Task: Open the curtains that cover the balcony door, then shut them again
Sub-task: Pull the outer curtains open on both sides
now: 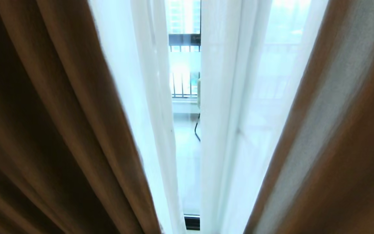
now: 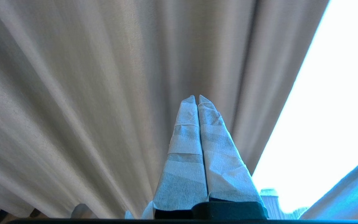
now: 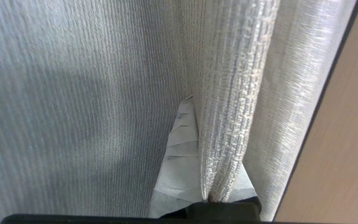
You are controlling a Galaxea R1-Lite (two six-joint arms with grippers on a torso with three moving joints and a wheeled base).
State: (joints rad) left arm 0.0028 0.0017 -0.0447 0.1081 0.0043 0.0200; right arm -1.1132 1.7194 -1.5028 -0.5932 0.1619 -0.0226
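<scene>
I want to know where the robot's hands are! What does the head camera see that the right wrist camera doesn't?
Only the head view shows the white sheers, the gap between them and the balcony railing outside. Only the right wrist view shows the right tool, shut on a fold of the thick curtain. Both show thick curtain fabric.

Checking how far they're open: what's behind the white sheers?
Through the gap between the sheers: the balcony floor, a barred railing, a black cable. Elsewhere only faint shapes show; the thick drapes hide the rest.
</scene>
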